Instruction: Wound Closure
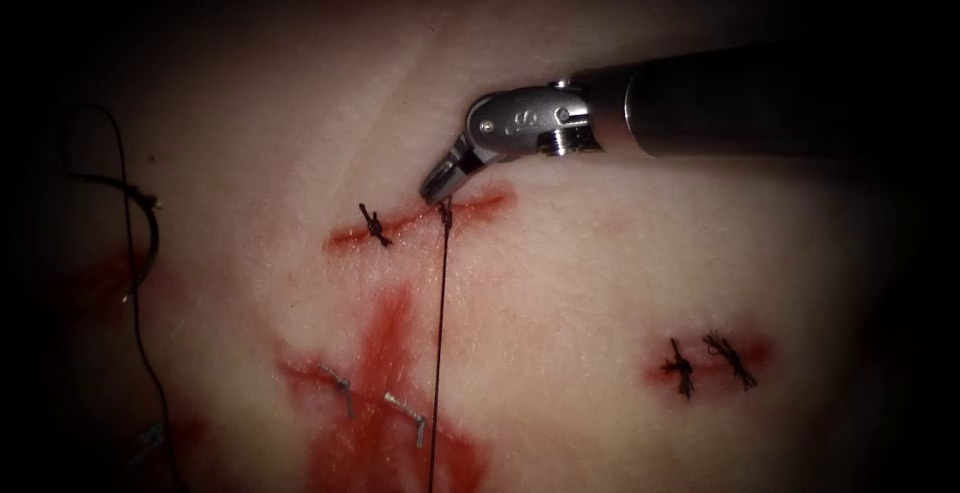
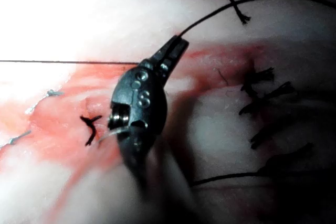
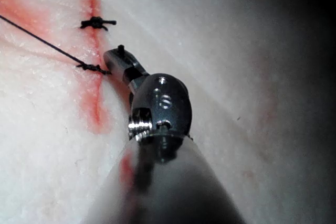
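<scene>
Right tool (image 1: 441, 189) sits closed on a short thread end right at the cut (image 1: 420, 218), the knot (image 1: 446, 215) just below its tip; left tool (image 2: 176, 45) pinches the long thread (image 1: 438, 353)

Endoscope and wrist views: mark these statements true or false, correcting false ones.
1. The right tool has its tip at the cut. True.
2. The left tool holds the needle. False: the needle lies on the tissue, left of the cut; the left tool grips thread.
3. Thread runs from the cut towards the endoscope view's lower edge. True.
4. The cut has no knot. False: a knot sits on it.
</scene>
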Available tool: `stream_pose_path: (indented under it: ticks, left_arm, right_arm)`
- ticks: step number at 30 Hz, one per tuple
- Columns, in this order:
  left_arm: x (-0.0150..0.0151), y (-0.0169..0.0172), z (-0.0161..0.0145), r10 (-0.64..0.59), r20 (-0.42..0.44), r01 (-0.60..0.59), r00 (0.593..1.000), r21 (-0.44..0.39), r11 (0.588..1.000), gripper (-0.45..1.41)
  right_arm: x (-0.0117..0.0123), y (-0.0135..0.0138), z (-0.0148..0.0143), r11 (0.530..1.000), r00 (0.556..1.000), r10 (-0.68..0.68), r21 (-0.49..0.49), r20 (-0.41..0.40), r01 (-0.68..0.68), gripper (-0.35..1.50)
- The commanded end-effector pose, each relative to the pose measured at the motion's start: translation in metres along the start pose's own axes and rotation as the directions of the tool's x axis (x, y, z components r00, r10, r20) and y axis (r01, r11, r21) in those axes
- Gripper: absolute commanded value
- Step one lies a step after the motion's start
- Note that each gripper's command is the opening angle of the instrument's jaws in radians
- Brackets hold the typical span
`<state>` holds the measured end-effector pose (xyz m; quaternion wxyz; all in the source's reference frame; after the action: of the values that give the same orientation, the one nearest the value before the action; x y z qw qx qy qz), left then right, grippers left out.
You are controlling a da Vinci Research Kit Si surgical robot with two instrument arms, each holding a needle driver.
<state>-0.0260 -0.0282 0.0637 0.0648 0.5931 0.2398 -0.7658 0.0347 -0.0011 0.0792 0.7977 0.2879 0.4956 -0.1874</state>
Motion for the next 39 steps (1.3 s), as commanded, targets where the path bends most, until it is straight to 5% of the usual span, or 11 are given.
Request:
stream_pose_path:
  ticks: [1, 12, 17, 21, 22, 25, 33, 39]
  left_arm:
    - [-0.0003, 0.0006, 0.0014, 0.000, -0.004, 0.000, 1.000, -0.002, 1.000, -0.45]
    - [0.0007, 0.0033, 0.0057, 0.004, -0.031, -0.005, 1.000, -0.050, 0.999, -0.45]
    - [0.0016, 0.0017, 0.0046, -0.005, -0.037, 0.004, 0.999, -0.021, 1.000, -0.45]
    - [0.0038, -0.0026, 0.0014, 0.018, -0.051, -0.013, 0.999, 0.086, 0.996, -0.45]
    - [0.0043, -0.0035, 0.0006, 0.035, -0.051, -0.030, 0.998, 0.102, 0.994, -0.45]
    - [0.0068, -0.0073, -0.0030, 0.088, -0.041, -0.079, 0.995, 0.174, 0.982, -0.45]
    - [0.0116, -0.0149, -0.0119, 0.255, 0.062, -0.262, 0.965, 0.289, 0.921, -0.45]
    - [0.0117, -0.0192, -0.0158, 0.336, 0.094, -0.349, 0.937, 0.258, 0.901, -0.45]
  right_arm:
    - [-0.0002, 0.0009, 0.0011, 1.000, 1.000, 0.000, -0.004, 0.002, 0.000, -0.35]
    - [-0.0014, 0.0035, 0.0010, 0.992, 0.997, 0.037, -0.126, 0.061, -0.029, -0.35]
    - [-0.0014, 0.0030, 0.0011, 0.992, 0.997, 0.031, -0.128, 0.066, -0.023, -0.35]
    - [-0.0010, 0.0024, 0.0010, 0.990, 0.999, 0.029, -0.136, 0.026, -0.025, -0.35]
    - [-0.0010, 0.0023, 0.0010, 0.988, 0.999, 0.029, -0.151, 0.024, -0.026, -0.27]
    - [-0.0008, 0.0017, 0.0002, 0.970, 0.999, 0.049, -0.238, -0.011, -0.050, 1.08]
    - [-0.0001, -0.0032, -0.0046, 0.926, 0.976, 0.135, -0.329, -0.172, -0.186, 1.23]
    - [0.0004, -0.0058, -0.0047, 0.853, 0.964, 0.122, -0.471, -0.237, -0.225, 0.96]
